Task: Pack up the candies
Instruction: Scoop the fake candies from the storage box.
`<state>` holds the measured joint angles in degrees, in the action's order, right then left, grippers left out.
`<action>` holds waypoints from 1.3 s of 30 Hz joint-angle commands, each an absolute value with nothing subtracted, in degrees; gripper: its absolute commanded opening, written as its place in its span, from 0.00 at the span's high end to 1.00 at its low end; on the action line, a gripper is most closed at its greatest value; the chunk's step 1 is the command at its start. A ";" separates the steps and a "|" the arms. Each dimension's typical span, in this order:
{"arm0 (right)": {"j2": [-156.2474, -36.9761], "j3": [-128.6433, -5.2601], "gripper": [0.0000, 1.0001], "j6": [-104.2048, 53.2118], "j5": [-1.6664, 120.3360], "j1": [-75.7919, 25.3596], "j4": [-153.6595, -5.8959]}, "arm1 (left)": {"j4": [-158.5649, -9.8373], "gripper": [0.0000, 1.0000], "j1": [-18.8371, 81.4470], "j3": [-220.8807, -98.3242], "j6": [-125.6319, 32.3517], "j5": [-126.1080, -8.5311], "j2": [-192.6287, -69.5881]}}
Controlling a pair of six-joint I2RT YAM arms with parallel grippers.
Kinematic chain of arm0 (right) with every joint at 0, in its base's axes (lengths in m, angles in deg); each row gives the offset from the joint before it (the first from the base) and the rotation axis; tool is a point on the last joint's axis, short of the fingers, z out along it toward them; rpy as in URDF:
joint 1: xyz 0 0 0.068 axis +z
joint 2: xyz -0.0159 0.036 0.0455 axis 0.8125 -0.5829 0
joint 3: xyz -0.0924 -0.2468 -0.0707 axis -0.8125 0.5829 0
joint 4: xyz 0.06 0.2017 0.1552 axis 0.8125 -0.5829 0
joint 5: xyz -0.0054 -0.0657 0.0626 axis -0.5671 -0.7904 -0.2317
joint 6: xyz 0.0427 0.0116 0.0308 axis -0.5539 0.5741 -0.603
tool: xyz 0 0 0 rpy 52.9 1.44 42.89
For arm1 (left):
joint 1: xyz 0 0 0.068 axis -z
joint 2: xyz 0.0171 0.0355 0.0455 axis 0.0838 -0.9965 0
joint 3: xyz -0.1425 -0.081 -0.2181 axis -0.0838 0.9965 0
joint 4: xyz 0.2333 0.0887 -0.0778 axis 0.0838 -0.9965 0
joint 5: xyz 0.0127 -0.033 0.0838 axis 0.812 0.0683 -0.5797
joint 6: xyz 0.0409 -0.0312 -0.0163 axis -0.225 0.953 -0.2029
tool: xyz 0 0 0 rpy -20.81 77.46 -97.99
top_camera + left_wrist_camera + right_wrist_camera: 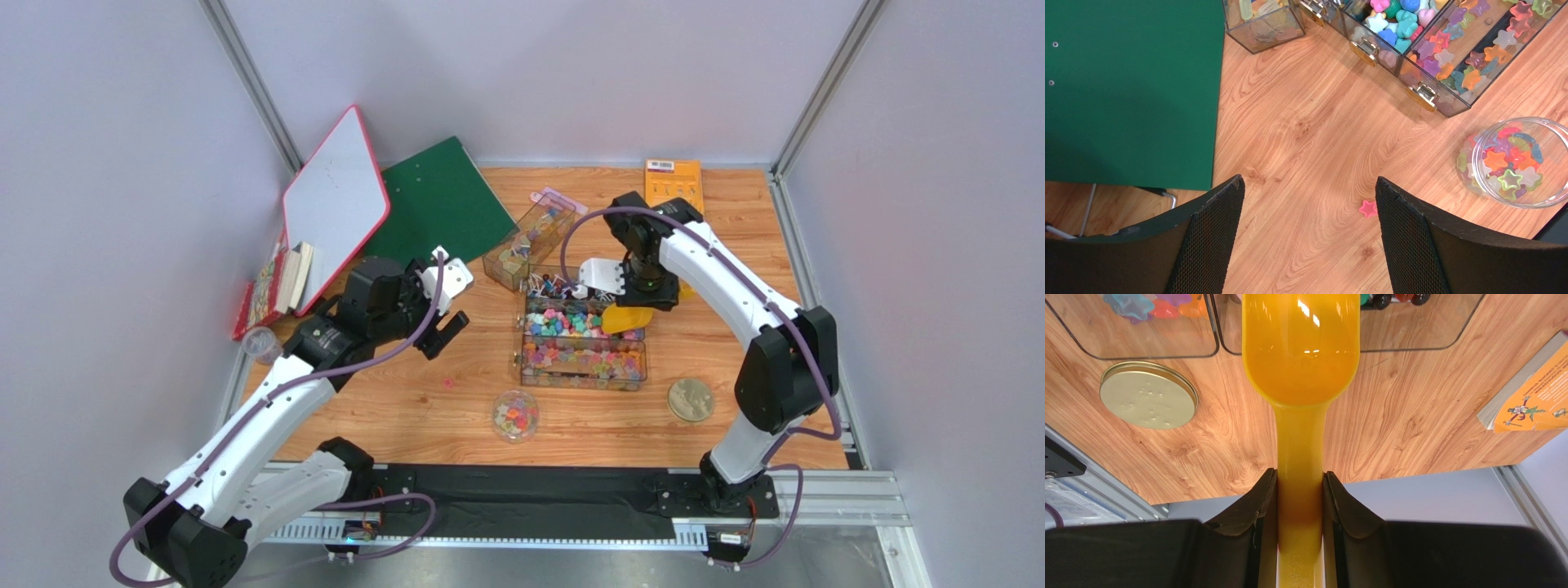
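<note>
The candies [577, 328] fill a clear compartment box [638, 368] at mid-table, seen close in the left wrist view as bright stars and hearts [1444, 55]. More candies lie in a round glass jar [515, 414] [1517, 160] in front of the box. One pink star candy [1368, 209] lies loose on the wood beside my left gripper's right finger. My left gripper [444, 321] [1310, 182] hangs open over bare wood, left of the box. My right gripper [638, 292] [1300, 473] is shut on the handle of the yellow scoop [626, 319] [1300, 349], whose bowl is at the box's right end.
A gold lid [691, 399] [1148, 394] lies right of the jar. A green folder [442, 202] [1125, 92] and a whiteboard [334, 202] lean at the back left. A second clear box [530, 239] and an orange booklet [673, 181] [1536, 395] sit behind.
</note>
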<state>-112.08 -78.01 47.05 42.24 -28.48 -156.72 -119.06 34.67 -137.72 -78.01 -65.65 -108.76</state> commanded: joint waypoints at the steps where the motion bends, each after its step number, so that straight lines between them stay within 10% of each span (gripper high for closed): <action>1: -113.79 -79.56 1.00 43.72 38.51 -26.40 -158.90 | -117.51 0.16 34.42 -136.83 -77.03 -65.82 -107.56; 39: -109.59 -63.04 1.00 41.44 64.87 -27.09 -130.35 | -118.65 0.16 34.42 -140.43 -82.12 -70.57 -114.23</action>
